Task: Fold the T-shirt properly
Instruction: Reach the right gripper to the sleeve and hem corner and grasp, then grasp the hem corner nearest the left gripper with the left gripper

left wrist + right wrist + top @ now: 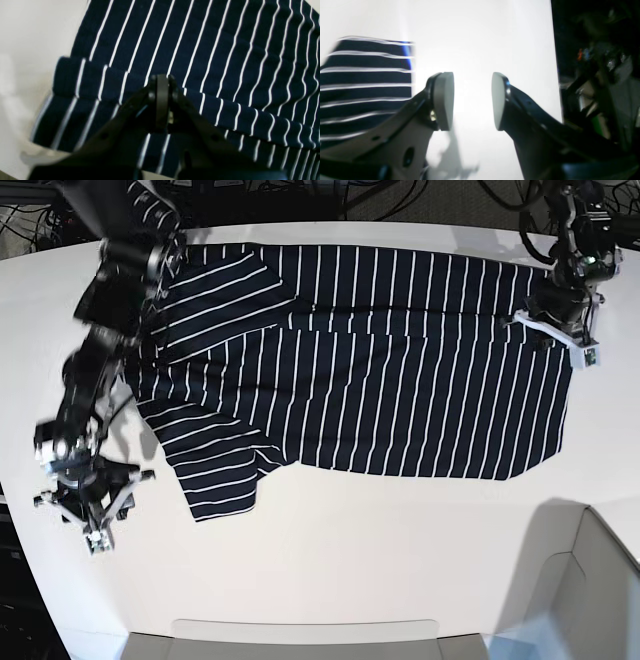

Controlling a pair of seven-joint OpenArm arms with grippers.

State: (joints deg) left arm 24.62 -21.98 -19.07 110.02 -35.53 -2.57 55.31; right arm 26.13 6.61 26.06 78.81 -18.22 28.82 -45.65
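One fold at most is in, by my read. The T-shirt (380, 370) lies spread across the far half of the tabletop (330, 570), hem toward the base view's right, collar end toward its left. The far long edge looks turned in over the body: there's a step in the stripes running along the shirt in the base view, and the left wrist view shows a doubled band of cloth right at the fingertips. The near sleeve (215, 470) is splayed out flat on the tabletop, unfolded. The far sleeve near the top-left corner is partly hidden behind the right arm, so you can't judge it.

Left gripper (162, 100): jaws closed tight, sitting over the folded band near the hem corner. Whether any cloth is pinched between them, I can't tell, since the fingers block the contact line.

Right gripper (472, 100): jaws wide apart, nothing between them but bare tabletop. It sits well clear of the shirt, just off the near sleeve side; striped cloth only shows at the edge of its wrist view.

Left to do, as I judge it:
- near long edge plus near sleeve folded in over the body
- then a crosswise fold, hem end to collar end
- smooth the ripples visible toward the right in the left wrist view

Call it early stage, most of the folding is ahead of you. The right arm is free for the near sleeve.
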